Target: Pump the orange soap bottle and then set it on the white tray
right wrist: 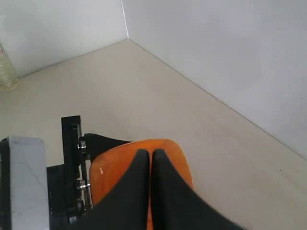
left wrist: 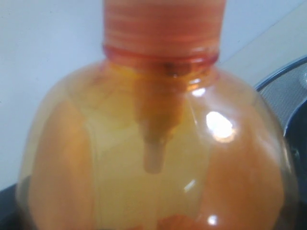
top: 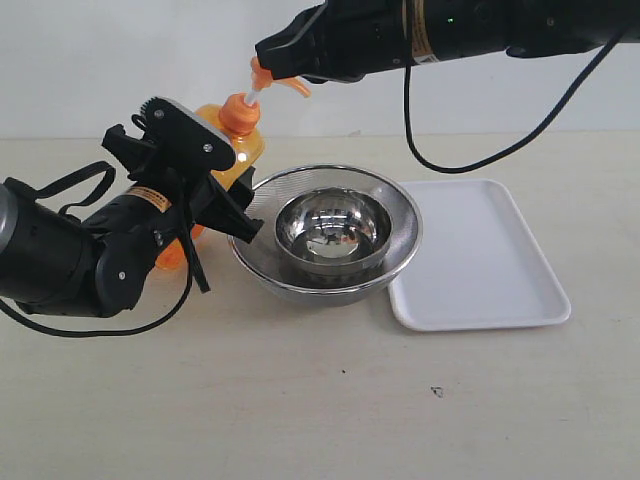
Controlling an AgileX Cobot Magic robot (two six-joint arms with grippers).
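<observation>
Orange soap bottle (top: 243, 147) tilted, just beside steel bowls (top: 330, 235), held by left gripper (top: 222, 200). Right gripper (top: 272, 52), fingers closed together, on pump head (top: 278, 80). Push slow, along stem; left holds tight, no slip. White tray (top: 480, 260) other side of bowls. No words readable.

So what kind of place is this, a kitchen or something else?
Probably a robot lab bench, not a kitchen. There is a bare beige table against a plain white wall, two robot arms, and only a few props: a soap bottle, steel bowls and a white tray.
</observation>
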